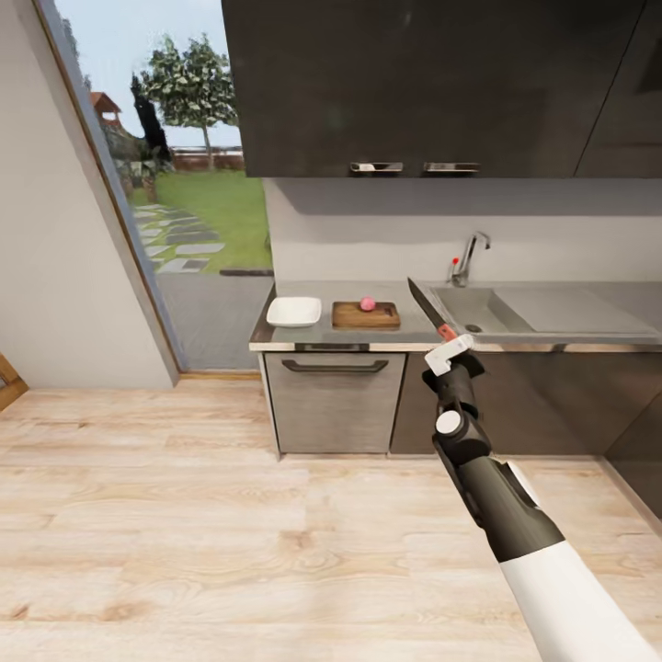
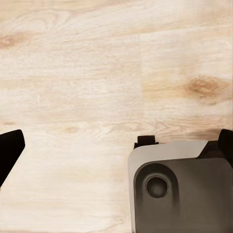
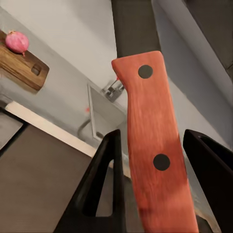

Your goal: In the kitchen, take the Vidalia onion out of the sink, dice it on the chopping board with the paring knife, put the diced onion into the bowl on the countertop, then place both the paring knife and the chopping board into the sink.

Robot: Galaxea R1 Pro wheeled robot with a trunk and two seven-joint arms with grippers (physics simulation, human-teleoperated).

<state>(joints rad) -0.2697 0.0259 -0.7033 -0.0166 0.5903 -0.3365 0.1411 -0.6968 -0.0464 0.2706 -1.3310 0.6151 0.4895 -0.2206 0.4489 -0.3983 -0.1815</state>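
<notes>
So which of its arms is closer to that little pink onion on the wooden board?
The right. The right gripper is raised toward the counter, holding the paring knife, right of the onion on the chopping board. The left wrist view looks down at wood floor, well away.

Right arm (image 1: 496, 496) reaches forward; right gripper (image 1: 448, 348) clamps the paring knife (image 1: 427, 309); left gripper fingertips (image 2: 9, 150) spread.

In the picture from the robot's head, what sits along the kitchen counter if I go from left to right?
White bowl → chopping board with the pink onion on it → paring knife held up by the right gripper → sink with its faucet behind.
</notes>
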